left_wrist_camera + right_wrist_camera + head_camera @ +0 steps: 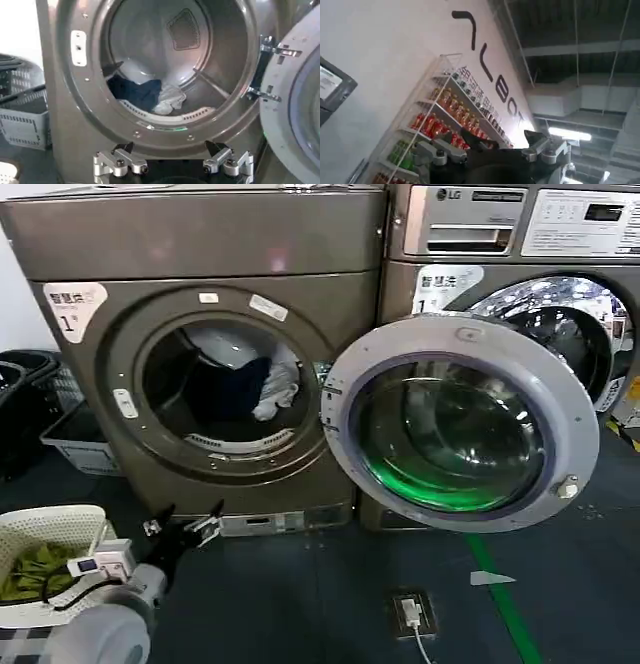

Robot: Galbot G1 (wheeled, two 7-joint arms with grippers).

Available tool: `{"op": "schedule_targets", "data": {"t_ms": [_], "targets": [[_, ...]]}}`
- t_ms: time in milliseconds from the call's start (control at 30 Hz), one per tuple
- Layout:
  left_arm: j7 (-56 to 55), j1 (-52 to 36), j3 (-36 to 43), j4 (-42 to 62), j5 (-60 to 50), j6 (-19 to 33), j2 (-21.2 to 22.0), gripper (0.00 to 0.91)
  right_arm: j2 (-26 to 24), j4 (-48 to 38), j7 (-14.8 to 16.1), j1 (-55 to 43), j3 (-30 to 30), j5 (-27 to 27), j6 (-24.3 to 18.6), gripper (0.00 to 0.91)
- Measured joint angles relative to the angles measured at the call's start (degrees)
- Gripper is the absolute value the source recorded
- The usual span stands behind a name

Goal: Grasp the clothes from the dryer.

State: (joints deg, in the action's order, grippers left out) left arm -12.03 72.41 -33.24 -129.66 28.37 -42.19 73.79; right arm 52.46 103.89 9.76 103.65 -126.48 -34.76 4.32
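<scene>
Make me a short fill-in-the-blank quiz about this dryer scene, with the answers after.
1. The dryer door stands ____.
2. Inside the drum, a dark navy garment lies beside a ____ one.
3. The left gripper, its fingers ____, sits low in front of the dryer.

Answers: open; white; open

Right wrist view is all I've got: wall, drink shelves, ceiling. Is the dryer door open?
Observer: Yes. The dryer has its glass door swung wide open, toward the robot's right.
Operator: Clothes inside?
Observer: Two, at the bottom of the drum: a navy garment with a white garment touching it.
Operator: My right gripper is open, aimed up at the ceiling. Left gripper?
Observer: The left gripper is open, outside the drum, low in front of the porthole's lower rim.
</scene>
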Motion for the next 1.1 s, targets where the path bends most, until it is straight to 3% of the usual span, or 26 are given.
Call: {"op": "schedule_targets", "data": {"t_ms": [1100], "targets": [[0.84,-1.95,0.81,0.54,-0.83,0.0,-0.28,0.907,0.08,0.79,1.81,0.65,-0.76,-2.74,-0.4,0.907]]}}
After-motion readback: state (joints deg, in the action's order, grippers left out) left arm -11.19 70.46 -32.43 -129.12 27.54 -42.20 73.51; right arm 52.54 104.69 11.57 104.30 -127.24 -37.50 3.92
